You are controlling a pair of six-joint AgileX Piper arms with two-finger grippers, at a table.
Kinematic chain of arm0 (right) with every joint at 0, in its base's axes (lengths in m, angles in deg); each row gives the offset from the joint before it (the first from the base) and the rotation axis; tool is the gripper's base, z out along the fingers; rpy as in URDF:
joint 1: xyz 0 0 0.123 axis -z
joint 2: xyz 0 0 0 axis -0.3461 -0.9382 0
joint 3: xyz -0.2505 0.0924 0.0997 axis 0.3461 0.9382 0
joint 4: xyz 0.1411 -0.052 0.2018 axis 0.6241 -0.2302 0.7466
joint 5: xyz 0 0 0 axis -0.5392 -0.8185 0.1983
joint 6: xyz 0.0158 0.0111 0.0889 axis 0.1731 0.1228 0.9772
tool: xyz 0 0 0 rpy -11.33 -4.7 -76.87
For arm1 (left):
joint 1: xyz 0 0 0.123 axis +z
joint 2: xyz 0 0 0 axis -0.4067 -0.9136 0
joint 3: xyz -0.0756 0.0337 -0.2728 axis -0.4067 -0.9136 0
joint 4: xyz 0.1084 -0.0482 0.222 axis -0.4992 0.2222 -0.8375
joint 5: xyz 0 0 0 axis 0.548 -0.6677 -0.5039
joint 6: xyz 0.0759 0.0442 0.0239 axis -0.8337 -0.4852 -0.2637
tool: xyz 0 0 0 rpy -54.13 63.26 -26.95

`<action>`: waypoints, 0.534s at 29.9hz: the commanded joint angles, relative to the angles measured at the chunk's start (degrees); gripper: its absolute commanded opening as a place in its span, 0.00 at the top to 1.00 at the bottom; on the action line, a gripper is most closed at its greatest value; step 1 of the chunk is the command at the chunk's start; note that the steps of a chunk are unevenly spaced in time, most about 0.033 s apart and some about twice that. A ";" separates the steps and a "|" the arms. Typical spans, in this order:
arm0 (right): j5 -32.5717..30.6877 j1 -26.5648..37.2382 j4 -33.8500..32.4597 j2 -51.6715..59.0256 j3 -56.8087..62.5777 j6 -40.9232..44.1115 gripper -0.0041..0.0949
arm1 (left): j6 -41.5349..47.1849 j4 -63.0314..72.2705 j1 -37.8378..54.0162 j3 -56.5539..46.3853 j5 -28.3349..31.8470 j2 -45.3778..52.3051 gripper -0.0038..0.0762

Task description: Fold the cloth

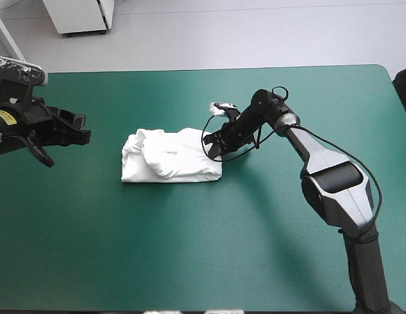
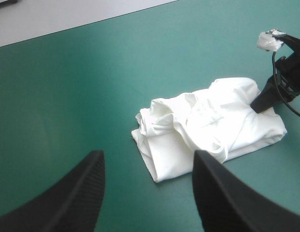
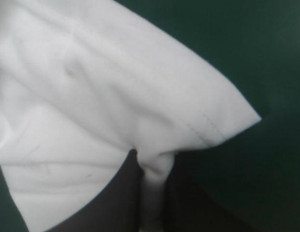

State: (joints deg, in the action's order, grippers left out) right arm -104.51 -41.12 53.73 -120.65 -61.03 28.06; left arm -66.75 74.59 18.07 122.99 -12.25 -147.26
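A white T-shirt (image 1: pixel 170 157) lay as a folded bundle on the teal-green counter (image 1: pixel 190 261), a little left of the middle and clear of every edge. The bundle was roughly oblong with its long side running across the counter. It was several layers thick, with a rumpled ridge of cloth bunched on top toward its left half and a smoother panel toward its right. The right end effector (image 1: pixel 213 147) was low at the bundle's right end, near the far corner. Its black fingers (image 3: pixel 121 193) were nearly closed with a pinch of white cloth caught between them, and a stitched hem ran out to a corner just ahead of the tips. The left end effector (image 1: pixel 75 131) hung near the counter's left edge, well apart from the T-shirt and pointing toward it. Its two fingers (image 2: pixel 87 183) stood wide apart with nothing between them. Judging by how it lay, most of the folding was done: the sleeves and body were gathered into one compact stack and nothing trailed out flat. The right end effector had yet to let go of its pinch of cloth. The lumpy top layer might also have needed smoothing or one more tuck to make the fold neat, though whether another fold was intended could not be told
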 commanded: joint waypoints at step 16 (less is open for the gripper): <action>-3.00 23.12 -17.84 15.81 8.88 1.95 0.96 | -0.01 -0.44 -4.52 1.31 3.86 1.11 0.45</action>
State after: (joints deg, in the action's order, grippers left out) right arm -106.04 -21.91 37.07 -111.05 -53.47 30.03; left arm -66.97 74.20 14.21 122.99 -12.08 -147.26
